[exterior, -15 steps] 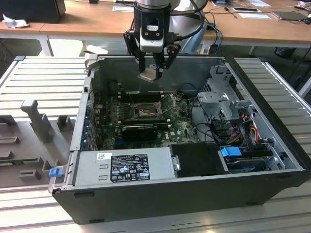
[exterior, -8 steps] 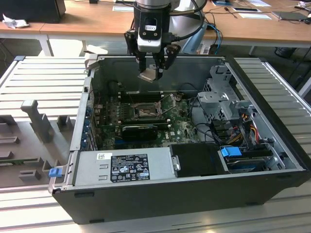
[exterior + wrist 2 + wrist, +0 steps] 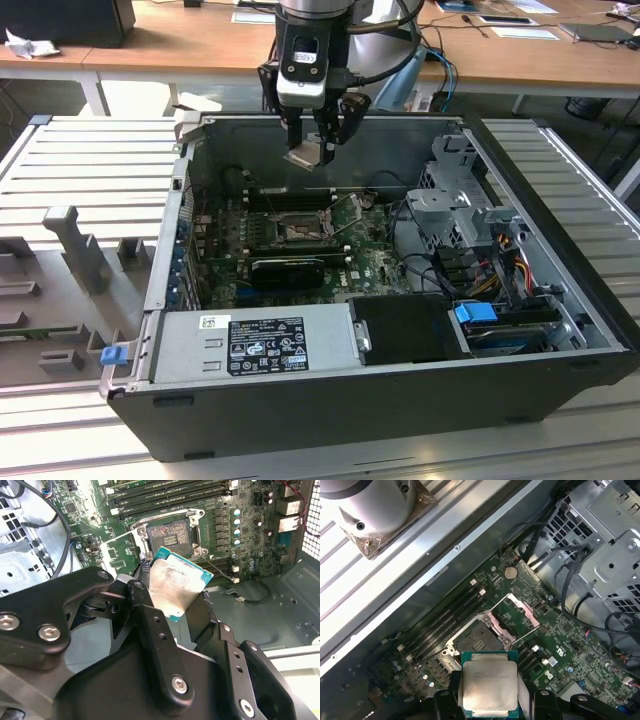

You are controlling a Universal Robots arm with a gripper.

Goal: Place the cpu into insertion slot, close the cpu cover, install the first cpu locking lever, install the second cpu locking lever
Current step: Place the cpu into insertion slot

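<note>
The cpu (image 3: pixel 489 685) is off the board, gripped at 2 opposite edges by the jaws of the gripper (image 3: pixel 490 700), its silvery face turned to both wrist views. In the exterior view the cpu (image 3: pixel 303 153) hangs under the gripper (image 3: pixel 318 140), near the case's far wall and well above the board.

The slot (image 3: pixel 475 640) lies bare below, its pinned centre showing, with no chip in it. The cover (image 3: pixel 526 611) is swung open and stands up along 1 edge of the slot. I judge step 1 to be in hand: placing the cpu, with the chip carried but not yet lowered. The cover and one lever look open; I cannot make out how the other lever lies.

Seating the chip calls, in my view, for squaring it to the slot's rim and bringing it down flat, since the pins are fine and a skewed landing could bend them.

Around the slot, memory slots (image 3: pixel 445 625) run along both sides. The upright cover is the nearest thing a finger could catch. Toward the exterior view's right, cables (image 3: pixel 430 265) and a drive cage (image 3: pixel 455 200) stand well apart from the slot. The power supply (image 3: pixel 255 345) sits along the near wall, clear of the work.
</note>
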